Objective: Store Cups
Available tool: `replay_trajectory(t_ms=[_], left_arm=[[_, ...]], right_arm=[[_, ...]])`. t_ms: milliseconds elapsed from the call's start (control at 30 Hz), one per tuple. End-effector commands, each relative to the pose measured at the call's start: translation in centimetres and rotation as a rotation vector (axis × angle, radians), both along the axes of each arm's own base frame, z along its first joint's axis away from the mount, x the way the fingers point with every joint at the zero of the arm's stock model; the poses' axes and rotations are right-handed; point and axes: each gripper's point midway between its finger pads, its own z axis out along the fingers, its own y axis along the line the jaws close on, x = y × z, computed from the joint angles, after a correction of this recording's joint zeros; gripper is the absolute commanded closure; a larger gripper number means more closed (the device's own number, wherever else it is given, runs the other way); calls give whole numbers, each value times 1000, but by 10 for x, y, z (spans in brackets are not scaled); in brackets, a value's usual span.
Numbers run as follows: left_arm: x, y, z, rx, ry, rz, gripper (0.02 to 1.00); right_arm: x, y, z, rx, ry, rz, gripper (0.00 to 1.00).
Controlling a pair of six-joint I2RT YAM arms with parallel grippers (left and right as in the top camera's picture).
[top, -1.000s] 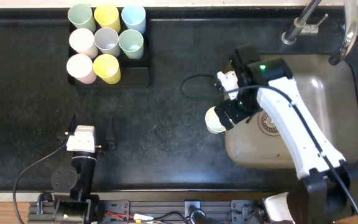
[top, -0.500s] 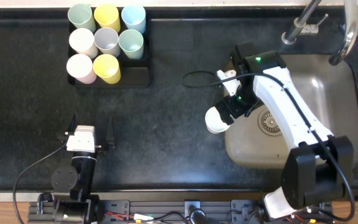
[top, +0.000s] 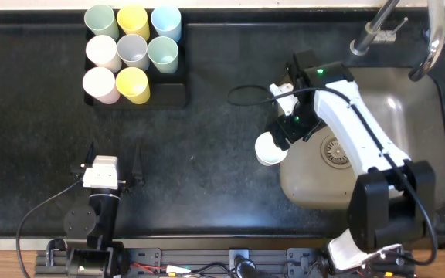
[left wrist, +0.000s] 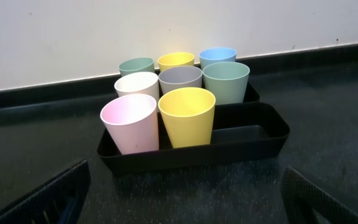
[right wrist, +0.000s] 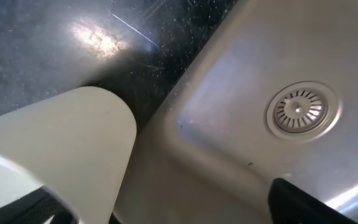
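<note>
Jaws closing on a cream cup [top: 268, 149] at the sink [top: 416, 116].
On the counter [top: 207, 177], a tray [top: 172, 94] with eight cups [top: 133, 52] sits well apart from the sink. The right jaws are closing on the cream cup over the sink's left rim; the left jaws stand open, facing the tray.

Right arm [top: 354, 120] — new elbow pose
</note>
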Motion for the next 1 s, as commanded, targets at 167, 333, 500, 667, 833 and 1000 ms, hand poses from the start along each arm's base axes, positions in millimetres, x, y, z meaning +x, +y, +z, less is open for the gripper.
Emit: replay_trajectory(t_ms=[167,333,500,667,833,1000], left_arm=[[-1,-2,1,17,-7,-11,18],[-1,-2,1,17,-7,-11,18],[-1,-2,1,17,-7,-11,20],[-1,-2,1,17,-7,-11,20],[-1,-2,1,17,-6,-11,20],[-1,-2,1,17,-7,-11,20]], right_arm=[[2,3,1,13,5,-10,956],[7,10,30,26,-50,-29,958],[45,39,128,118,-294,-97,958],[64,87,195,235,-492,-48,956],[83,140,234,356,-622,-24,956],[103,185,248,432,-660,-27,956]])
